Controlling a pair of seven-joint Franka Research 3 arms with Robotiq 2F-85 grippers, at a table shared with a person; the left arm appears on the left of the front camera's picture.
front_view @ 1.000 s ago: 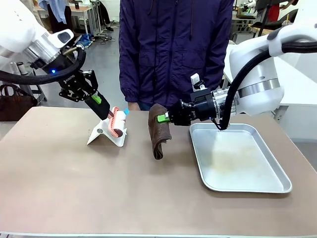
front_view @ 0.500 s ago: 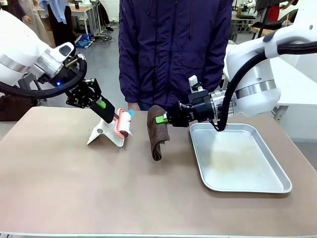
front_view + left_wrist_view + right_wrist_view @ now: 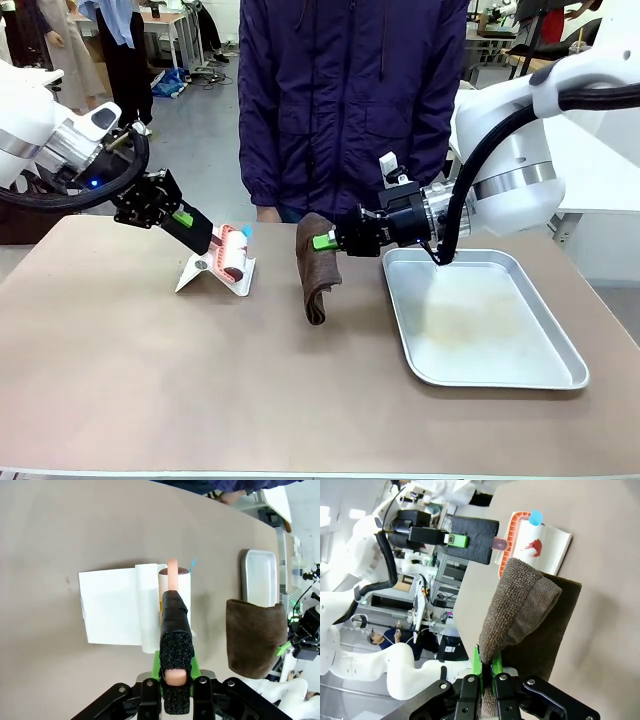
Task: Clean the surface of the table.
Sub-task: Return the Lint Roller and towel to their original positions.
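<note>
On the beige table [image 3: 150, 370], spread across the whole front view, left hand [image 3: 205, 240] at far-left area, closed on the pink handle of a lint roller [image 3: 233, 252]. Roller head resting against a white folded stand [image 3: 215, 272] lying on the table top. From left wrist view, left hand [image 3: 175, 630] fingers clamped narrow around the pink handle, black foam pads [image 3: 176, 647] pressed on it, roller [image 3: 172, 575] lying over the white sheet-like stand [image 3: 117, 607]. Blue cap tip at roller's far end. Near table middle, right hand [image 3: 328, 241] reaching in sideways from the right, pinched shut on a brown cloth [image 3: 318, 268]; cloth folded over the fingers, hanging down, lower end in the air above the table top. Right wrist view: right hand [image 3: 487, 672] green pads tight on the cloth [image 3: 525, 610], draped in a fold, roller [image 3: 520, 537] and white stand [image 3: 547, 542] beyond it. Silver metal tray [image 3: 560, 372] on right part of table, just beside the cloth, right hand's wrist above its far-left corner. Tray [image 3: 260, 577] also seen from left wrist, past the brown cloth [image 3: 255, 637]. Person in dark purple jacket [image 3: 350, 100] standing at far edge, behind roller and cloth.
</note>
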